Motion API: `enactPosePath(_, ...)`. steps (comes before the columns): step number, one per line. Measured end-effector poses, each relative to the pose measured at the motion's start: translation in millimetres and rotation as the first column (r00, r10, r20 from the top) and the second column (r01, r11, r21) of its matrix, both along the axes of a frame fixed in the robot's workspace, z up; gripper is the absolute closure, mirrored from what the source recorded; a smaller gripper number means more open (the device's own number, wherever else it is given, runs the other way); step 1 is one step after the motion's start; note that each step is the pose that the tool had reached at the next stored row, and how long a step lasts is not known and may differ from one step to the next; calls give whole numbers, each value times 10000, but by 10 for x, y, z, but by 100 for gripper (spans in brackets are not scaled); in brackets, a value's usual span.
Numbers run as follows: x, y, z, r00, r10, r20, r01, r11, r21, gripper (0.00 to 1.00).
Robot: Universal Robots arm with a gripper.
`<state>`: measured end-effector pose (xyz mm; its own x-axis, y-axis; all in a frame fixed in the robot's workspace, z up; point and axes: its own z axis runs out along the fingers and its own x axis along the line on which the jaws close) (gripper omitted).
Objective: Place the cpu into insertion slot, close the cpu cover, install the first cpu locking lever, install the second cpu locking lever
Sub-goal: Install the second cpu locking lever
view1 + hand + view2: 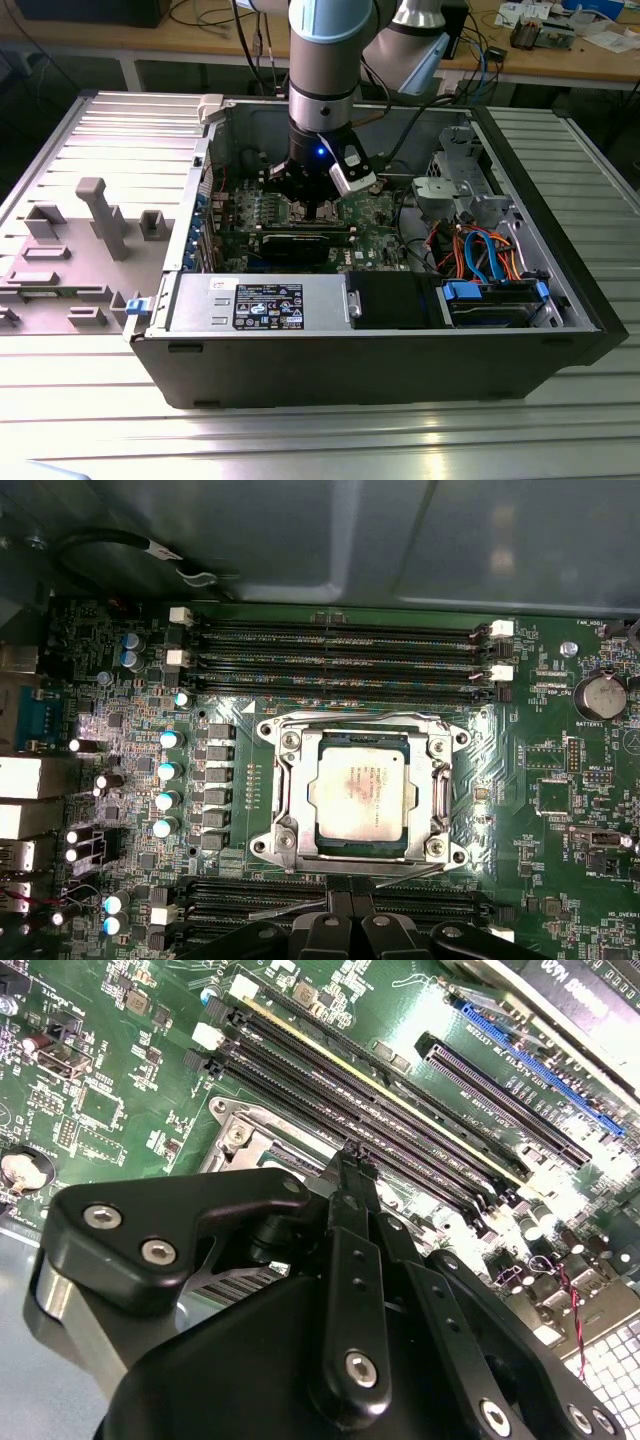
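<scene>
Black gripper (350, 920) fingers sit pressed together, holding nothing, just beside the insertion slot (362, 792). Across it, the cpu (360, 796) lies seated inside the cpu cover (435, 780) frame. Light, rigid and likely fragile underneath, it is best gripped by its edges.

The square silver-grey metal cpu (362, 796) lies in the metal-rimmed insertion slot (283, 798) on the green circuit board (560, 810), between two groups of long black memory slots (340, 650), inside the open computer case (560, 290)
</scene>
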<state>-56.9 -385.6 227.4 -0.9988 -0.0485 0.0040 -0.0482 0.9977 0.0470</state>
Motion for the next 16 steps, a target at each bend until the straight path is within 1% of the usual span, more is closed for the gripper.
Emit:
enactPosePath(2,-37,-10,-3,10000,1,-2,-1,10000,-1,89)
enactPosePath(3,-53,-24,-6,10000,1,-1,-1,10000,0,89)
enactPosePath(4,-67,-54,-9,10000,0,-2,0,10000,5,89)
enactPosePath(5,-80,-62,-12,10000,0,-2,0,10000,20,89)
enactPosePath(6,-92,-65,-13,10000,1,-2,-1,10000,44,89)
enactPosePath(7,-111,-66,-16,10000,1,-2,-1,9999,132,89)
enactPosePath(8,-124,-66,-18,10000,1,-2,-1,9999,173,89)
enactPosePath(9,-124,-65,-18,10000,2,-2,-2,9998,187,89)
enactPosePath(14,-125,-66,-18,10000,0,-2,0,9998,201,89)
enactPosePath(16,-142,-67,-18,10000,1,-2,-1,9998,214,89)
